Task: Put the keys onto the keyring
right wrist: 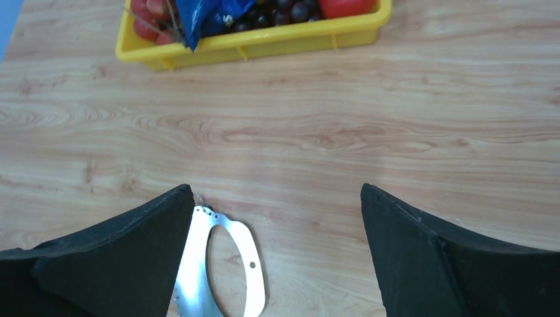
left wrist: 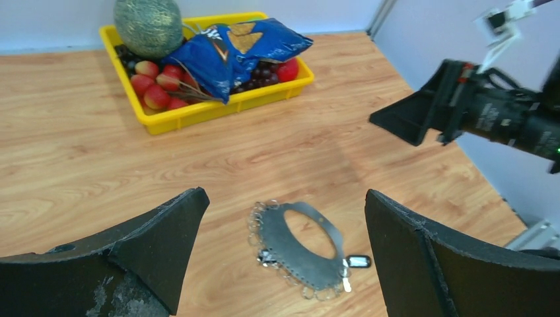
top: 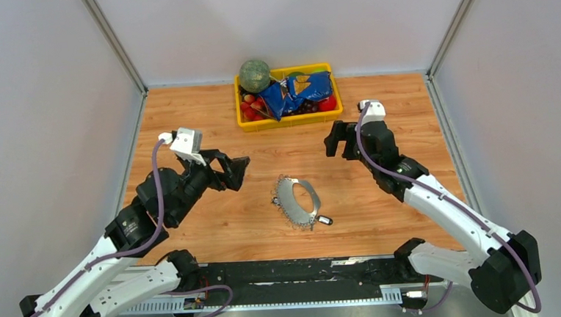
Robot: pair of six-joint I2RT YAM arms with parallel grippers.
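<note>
The keyring (top: 296, 200) lay mid-tabletop, a black-headed key (top: 325, 220) at its near-right rim. The left gripper (top: 238, 172) and right gripper (top: 335, 139) hovered empty, jaws apart. Likely best: one pins the ring, the other lifts the key.

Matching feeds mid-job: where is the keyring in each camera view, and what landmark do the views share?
Top external: the keyring lies at the picture's centre.
Left wrist: the keyring lies low at centre, seen between the jaws.
Right wrist: the keyring is at the bottom edge, left of centre, cut off by the frame.
Shared landmark: the yellow tray, beyond it in every view.
</note>
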